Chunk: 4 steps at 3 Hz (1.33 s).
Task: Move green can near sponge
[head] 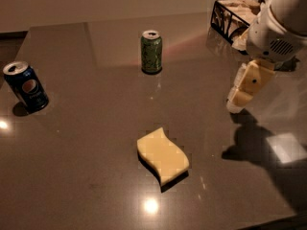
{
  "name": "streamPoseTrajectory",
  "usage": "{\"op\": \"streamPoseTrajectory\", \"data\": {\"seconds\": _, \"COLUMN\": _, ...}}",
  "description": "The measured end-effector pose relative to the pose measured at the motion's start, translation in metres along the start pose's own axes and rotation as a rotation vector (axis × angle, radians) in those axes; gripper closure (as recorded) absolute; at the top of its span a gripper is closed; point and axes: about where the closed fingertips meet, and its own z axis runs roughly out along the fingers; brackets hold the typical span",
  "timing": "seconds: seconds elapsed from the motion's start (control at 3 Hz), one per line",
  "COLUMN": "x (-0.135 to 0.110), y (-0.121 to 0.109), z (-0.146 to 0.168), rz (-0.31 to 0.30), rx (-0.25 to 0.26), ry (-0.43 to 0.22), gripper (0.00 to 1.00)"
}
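Note:
The green can (151,51) stands upright on the dark table at the back middle, its silver top with the opening showing. The pale yellow sponge (162,155) with wavy edges lies flat nearer the front, well apart from the can. My gripper (238,99) hangs at the right side, above the table, to the right of both the can and the sponge and touching neither. It holds nothing that I can see.
A dark blue Pepsi can (27,86) stands at the left. A black wire basket (230,13) with pale items sits at the back right, behind my arm. The table's front edge runs along the bottom right.

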Motion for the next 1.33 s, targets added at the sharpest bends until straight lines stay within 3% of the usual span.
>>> {"op": "streamPoseTrajectory", "data": {"seconds": 1.33, "x": -0.077, "y": -0.081, "z": 0.061, "rz": 0.215, "rx": 0.067, "ry": -0.15, "gripper": 0.0}}
